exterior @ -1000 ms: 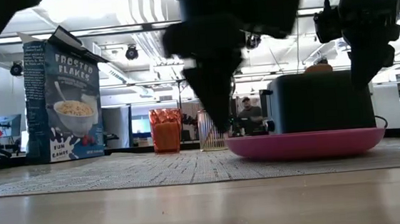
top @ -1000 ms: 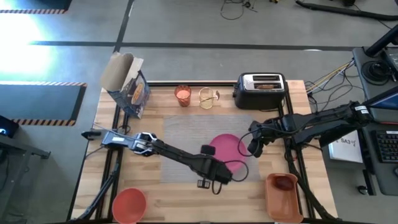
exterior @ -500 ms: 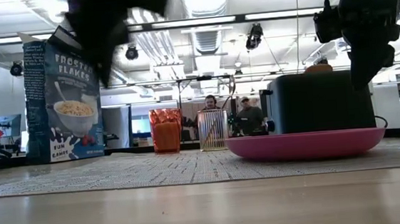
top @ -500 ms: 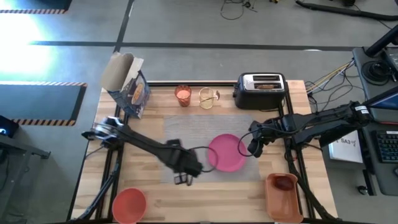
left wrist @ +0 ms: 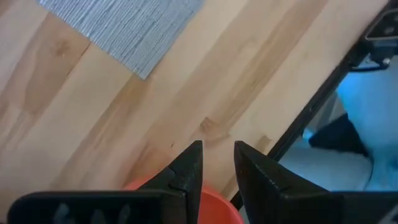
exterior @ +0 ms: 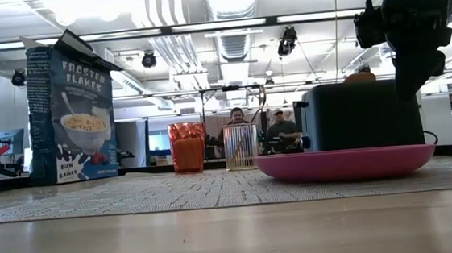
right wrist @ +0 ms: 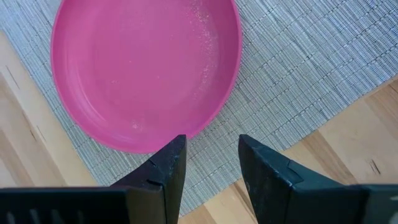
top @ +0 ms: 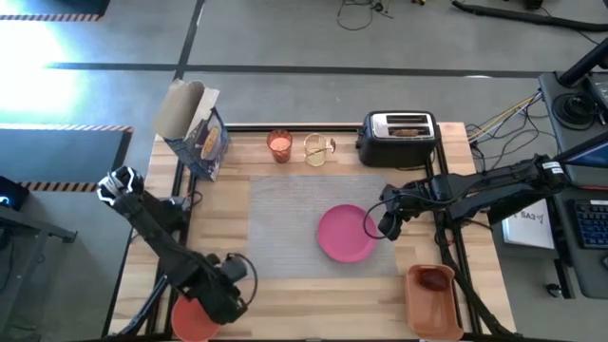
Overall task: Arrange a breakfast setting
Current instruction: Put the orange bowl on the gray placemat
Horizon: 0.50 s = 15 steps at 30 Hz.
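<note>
Since a second ago the left arm has swung away from the round pink plastic plate [top: 345, 234] and across to the near left corner of the wooden table [top: 285, 294], so the left gripper [top: 228, 291] now hangs right over the smaller orange-red bowl [top: 193, 319], whose rim shows just under its fingertips in the left wrist view. Its jaws stand a narrow gap apart, holding nothing. To do this well I'd say it should straddle the bowl's rim, one finger inside and one outside, then close. The plate lies on the grey woven placemat [top: 285, 223], just ahead of the waiting right gripper [top: 385, 224], whose fingers are spread and empty
</note>
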Each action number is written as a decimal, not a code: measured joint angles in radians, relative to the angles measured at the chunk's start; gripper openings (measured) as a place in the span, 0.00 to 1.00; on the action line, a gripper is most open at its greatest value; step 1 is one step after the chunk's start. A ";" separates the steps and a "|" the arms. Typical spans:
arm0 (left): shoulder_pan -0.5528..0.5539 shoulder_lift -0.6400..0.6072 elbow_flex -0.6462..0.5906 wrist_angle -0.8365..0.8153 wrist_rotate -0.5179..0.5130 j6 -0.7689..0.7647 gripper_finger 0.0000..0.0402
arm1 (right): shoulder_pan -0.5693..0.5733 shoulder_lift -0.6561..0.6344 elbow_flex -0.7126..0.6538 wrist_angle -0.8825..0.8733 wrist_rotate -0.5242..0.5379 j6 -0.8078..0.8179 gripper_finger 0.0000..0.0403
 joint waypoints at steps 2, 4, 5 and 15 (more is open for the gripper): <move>-0.005 0.000 0.000 -0.016 0.003 -0.060 0.19 | 0.000 0.000 0.000 0.000 0.000 0.000 0.34; -0.009 0.005 0.000 -0.022 0.033 -0.139 0.19 | 0.000 0.000 0.000 0.000 0.000 0.000 0.34; -0.016 0.010 0.000 -0.026 0.044 -0.177 0.19 | 0.000 0.000 0.000 0.000 0.000 0.000 0.34; -0.132 0.062 0.049 -0.023 0.055 -0.396 0.33 | 0.000 0.000 0.000 0.000 0.000 0.000 0.34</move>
